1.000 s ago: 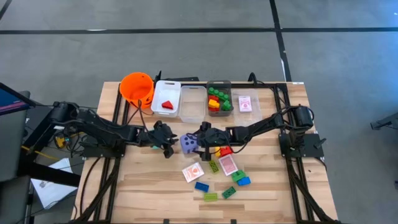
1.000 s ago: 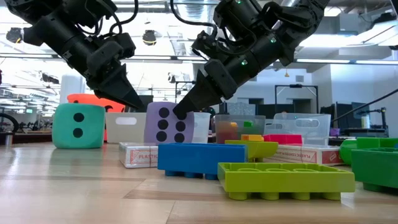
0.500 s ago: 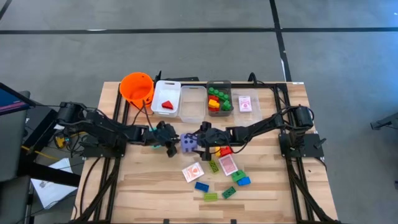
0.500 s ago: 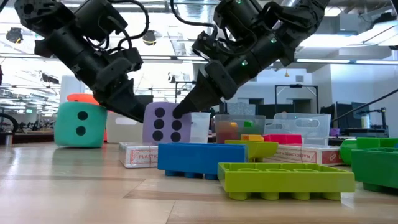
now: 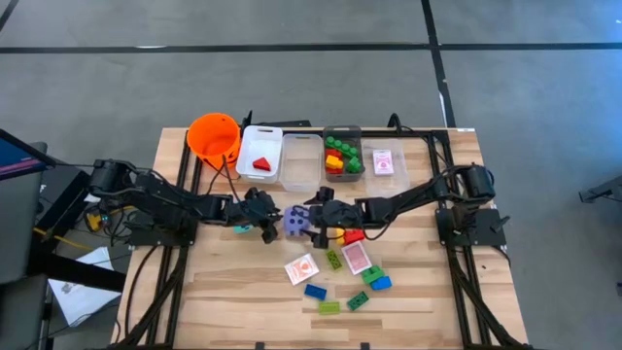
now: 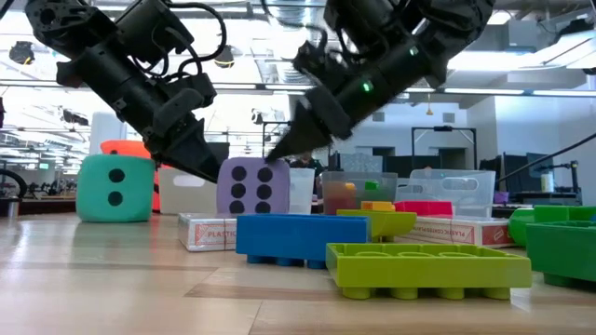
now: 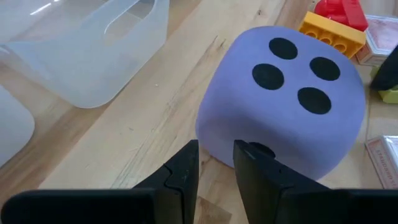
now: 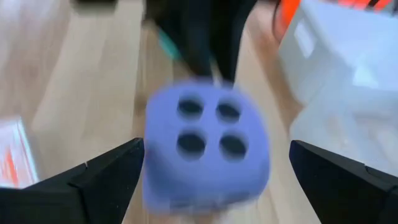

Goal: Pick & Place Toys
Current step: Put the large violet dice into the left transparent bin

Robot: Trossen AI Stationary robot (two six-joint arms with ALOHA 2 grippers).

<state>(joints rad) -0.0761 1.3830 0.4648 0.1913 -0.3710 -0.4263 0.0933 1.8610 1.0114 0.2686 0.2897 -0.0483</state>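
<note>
Purple die (image 5: 294, 223) at mid-table, between my grippers. Right gripper (image 5: 313, 216), jaws spread wide, faces it; I should centre both fingers on opposite faces before closing. Left gripper (image 7: 214, 163), nearly closed and empty, sits just beside it.

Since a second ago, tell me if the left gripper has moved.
Yes. In the low view the left gripper has come down and rightward to the purple die, away from the teal die.
</note>
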